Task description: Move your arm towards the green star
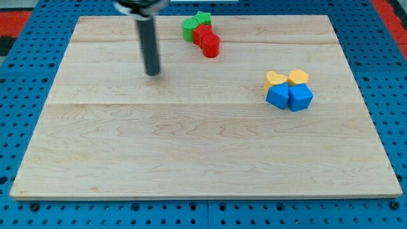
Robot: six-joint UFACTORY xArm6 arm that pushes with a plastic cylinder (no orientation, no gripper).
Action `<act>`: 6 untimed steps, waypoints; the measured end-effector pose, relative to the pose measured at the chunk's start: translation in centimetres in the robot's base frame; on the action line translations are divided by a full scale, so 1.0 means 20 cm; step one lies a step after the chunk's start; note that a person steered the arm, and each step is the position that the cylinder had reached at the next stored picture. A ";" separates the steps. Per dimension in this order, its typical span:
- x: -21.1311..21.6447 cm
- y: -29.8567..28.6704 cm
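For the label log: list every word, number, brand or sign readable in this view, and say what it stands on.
None: no text, number, brand or sign shows on the wooden board, the rod with my tip, the green star or the other coloured blocks.

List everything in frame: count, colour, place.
green star: 1, green, view's top, right of centre
green block: 1, green, rounded, touching the star's lower left
red blocks: 2, red, in a row just below-right of the greens
yellow blocks: 2, yellow, view's right, side by side
blue blocks: 2, blue, directly below the yellows
board: 1, pale wood, on blue pegboard
my tip: 1, dark rod, left of the green-red cluster, apart from it
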State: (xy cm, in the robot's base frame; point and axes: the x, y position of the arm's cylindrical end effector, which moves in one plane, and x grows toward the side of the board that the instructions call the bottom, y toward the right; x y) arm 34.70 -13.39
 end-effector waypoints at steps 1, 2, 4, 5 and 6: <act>-0.21 -0.06; -0.49 -0.02; -0.77 0.11; -0.78 0.29; -0.77 0.64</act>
